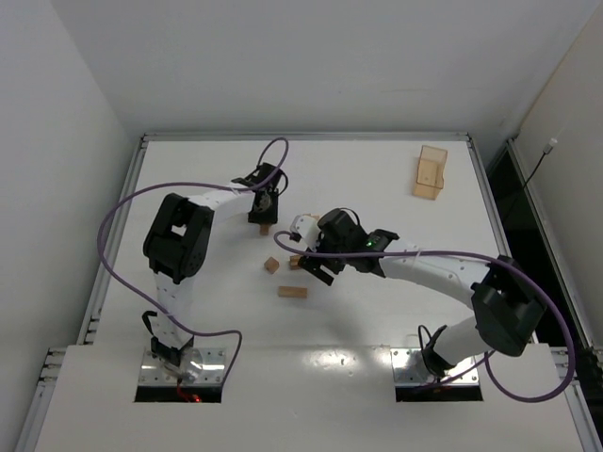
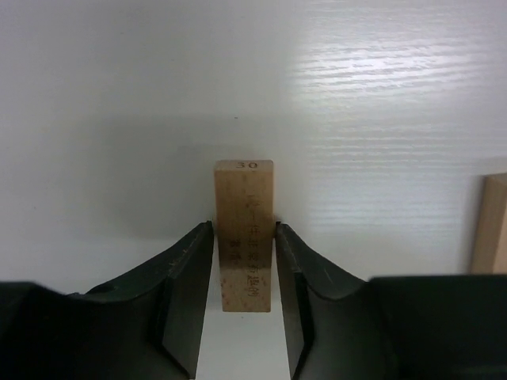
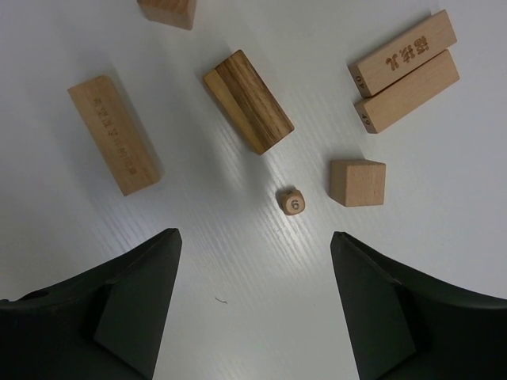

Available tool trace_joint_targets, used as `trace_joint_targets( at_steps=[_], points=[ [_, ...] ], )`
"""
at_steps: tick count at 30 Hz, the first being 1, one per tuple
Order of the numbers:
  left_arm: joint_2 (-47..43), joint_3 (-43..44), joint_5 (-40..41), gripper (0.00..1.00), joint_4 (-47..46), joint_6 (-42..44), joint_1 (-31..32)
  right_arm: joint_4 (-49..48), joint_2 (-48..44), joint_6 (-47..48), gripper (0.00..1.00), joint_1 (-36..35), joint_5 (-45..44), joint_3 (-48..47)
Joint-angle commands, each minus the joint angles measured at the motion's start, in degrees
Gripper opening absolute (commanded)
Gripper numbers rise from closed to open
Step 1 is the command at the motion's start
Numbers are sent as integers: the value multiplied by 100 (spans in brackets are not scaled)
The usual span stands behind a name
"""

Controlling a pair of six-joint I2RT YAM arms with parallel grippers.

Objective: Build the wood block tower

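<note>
My left gripper (image 2: pixel 244 228) is shut on a light wooden bar marked 30 (image 2: pixel 244 237), with both fingertips against its long sides; I cannot tell whether it rests on the table. In the top view this gripper (image 1: pixel 265 215) is at the centre back, with the bar (image 1: pixel 266 228) below it. My right gripper (image 3: pixel 253 237) is open and empty above loose blocks: a tiny die marked 6 (image 3: pixel 292 201), a cube (image 3: pixel 358 183), a dark-grained bar (image 3: pixel 248 100), a pale bar (image 3: pixel 115 134) and two bars lying side by side (image 3: pixel 404 71).
An open tan box (image 1: pixel 431 172) stands at the back right. In the top view, loose blocks lie mid-table (image 1: pixel 271 265) (image 1: pixel 293 292) near my right gripper (image 1: pixel 309 256). Another block's edge (image 2: pixel 491 226) shows at the right of the left wrist view.
</note>
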State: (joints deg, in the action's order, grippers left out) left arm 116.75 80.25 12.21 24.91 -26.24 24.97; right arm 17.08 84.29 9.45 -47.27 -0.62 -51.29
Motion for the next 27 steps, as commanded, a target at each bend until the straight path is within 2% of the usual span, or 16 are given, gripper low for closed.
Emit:
trace_joint_targets(
  at_steps=[1, 2, 5, 7, 11, 15, 19, 22, 24, 27],
  points=[
    [111, -18, 221, 35, 120, -109, -168, -73, 17, -207, 75, 24, 133, -285],
    [111, -70, 221, 56, 120, -109, -168, -73, 17, -259, 76, 24, 133, -285],
    [6, -132, 221, 90, 120, -109, -168, -126, 17, -260, 76, 24, 185, -285],
    [-73, -194, 273, 99, 68, -109, -168, -301, 17, -260, 76, -46, 185, -216],
    [-538, -317, 493, 99, 67, -109, -168, -626, -210, 91, 76, -194, 361, 4],
    [-1625, -615, 809, 99, 15, 13, -308, -987, -343, 959, 75, -642, 414, 381],
    [-2252, -861, 871, 99, 66, 163, -528, -1093, -212, 1515, 75, -968, 414, 444],
    [-2709, -923, 723, 99, 120, 285, -967, -1154, -72, 1909, 75, -1100, 702, 444],
    [-2947, -923, 652, 99, 198, 286, -1371, -1207, 69, 2208, 70, -1171, 817, 444],
    [-3210, -810, 459, 99, 304, 234, -1986, -778, 482, 2438, 66, -1276, 1299, 111]
  ],
)
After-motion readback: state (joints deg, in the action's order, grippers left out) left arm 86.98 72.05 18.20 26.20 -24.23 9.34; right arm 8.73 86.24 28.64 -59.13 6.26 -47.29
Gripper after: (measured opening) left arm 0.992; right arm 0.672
